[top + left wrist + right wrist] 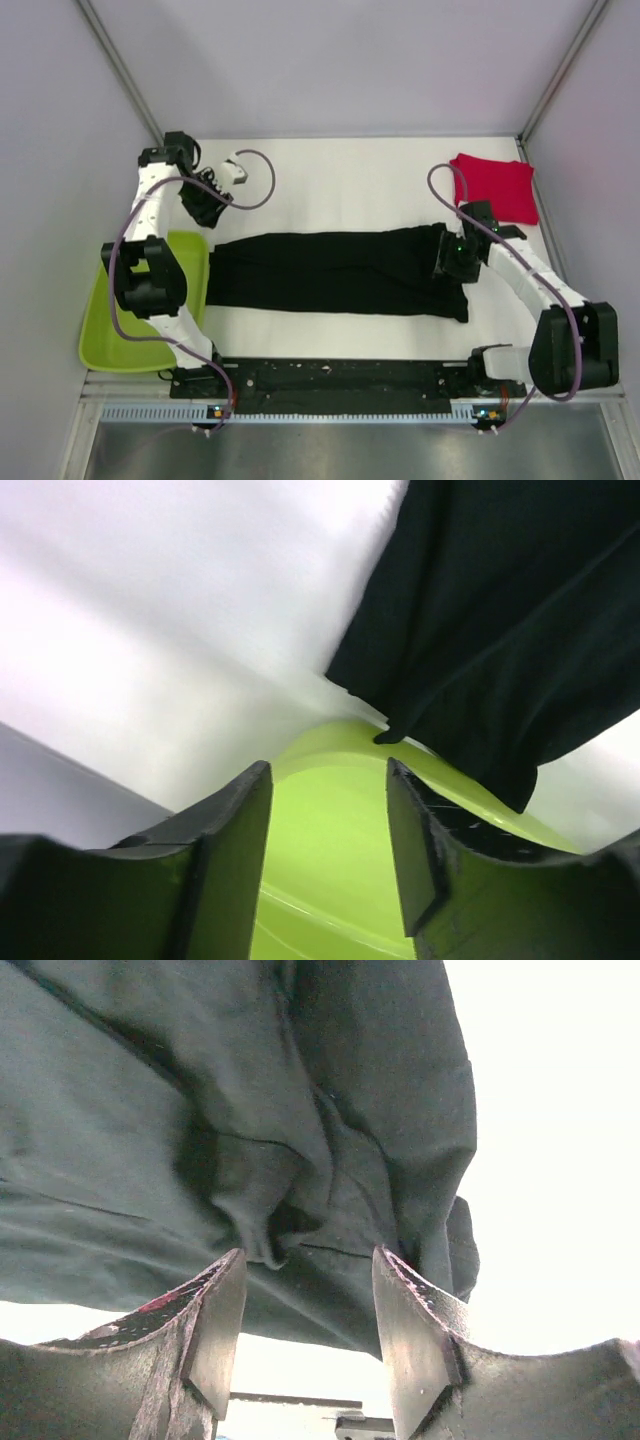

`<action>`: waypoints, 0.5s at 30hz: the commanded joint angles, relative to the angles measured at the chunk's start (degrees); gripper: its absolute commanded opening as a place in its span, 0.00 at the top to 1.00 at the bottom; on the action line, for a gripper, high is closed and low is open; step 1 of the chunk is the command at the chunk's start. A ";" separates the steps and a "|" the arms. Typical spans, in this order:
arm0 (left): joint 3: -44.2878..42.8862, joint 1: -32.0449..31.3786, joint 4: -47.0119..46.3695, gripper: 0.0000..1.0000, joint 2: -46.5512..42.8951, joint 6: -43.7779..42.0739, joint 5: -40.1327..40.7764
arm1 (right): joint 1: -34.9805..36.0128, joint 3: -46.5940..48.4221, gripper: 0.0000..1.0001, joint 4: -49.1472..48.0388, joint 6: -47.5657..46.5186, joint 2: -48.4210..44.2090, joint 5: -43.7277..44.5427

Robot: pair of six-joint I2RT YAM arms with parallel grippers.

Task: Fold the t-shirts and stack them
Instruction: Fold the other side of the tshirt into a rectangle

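The black t-shirt [340,272] lies as a long folded strip across the middle of the white table. The red t-shirt [495,186] is a small folded square at the far right. My left gripper [207,205] is open and empty, just beyond the black shirt's left end. In the left wrist view its jaws [328,772] hang over the tray, with the shirt's corner [520,610] lying on the tray rim. My right gripper [452,258] is open over the shirt's right end. In the right wrist view [308,1258] its bunched cloth [200,1110] lies just ahead of the jaws, not held.
A lime-green plastic tray [125,340] sits at the near left, also in the left wrist view [330,880]. Grey walls close in the left, right and back. A black rail [340,378] runs along the near edge between the arm bases.
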State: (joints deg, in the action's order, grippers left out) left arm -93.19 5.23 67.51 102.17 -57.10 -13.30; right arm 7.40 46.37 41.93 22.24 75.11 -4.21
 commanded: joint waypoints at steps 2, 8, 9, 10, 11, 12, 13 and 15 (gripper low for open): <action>-7.35 -3.11 4.91 0.54 -1.80 0.66 -7.70 | -0.37 10.21 0.47 0.52 -3.60 -6.29 3.06; -4.12 -11.03 -6.99 0.49 -1.45 9.53 -5.70 | -1.50 17.96 0.52 -7.20 -7.47 3.79 2.81; -3.24 -11.12 -10.43 0.46 -1.10 12.42 -3.34 | -2.12 19.01 0.52 -8.69 -8.52 6.42 2.11; -2.27 -10.95 -14.03 0.44 -0.23 14.02 -0.96 | -2.39 20.07 0.50 -9.93 -9.57 8.71 1.49; -1.31 -10.95 -16.85 0.42 1.09 15.17 2.89 | -2.39 21.64 0.49 -10.64 -10.71 11.52 0.79; -0.95 -10.95 -18.27 0.42 2.67 15.44 6.41 | -2.39 23.14 0.49 -10.99 -11.94 13.90 -0.26; -1.03 -10.95 -18.46 0.42 4.68 15.62 8.88 | -2.48 24.20 0.49 -11.69 -12.13 16.53 -0.62; -0.42 -10.86 -18.81 0.42 7.59 15.18 11.01 | -2.56 25.52 0.49 -12.31 -12.31 21.63 1.21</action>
State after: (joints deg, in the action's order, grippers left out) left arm -95.48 -6.87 56.55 104.18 -45.60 -11.70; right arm 5.43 68.12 33.15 13.34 89.19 -3.11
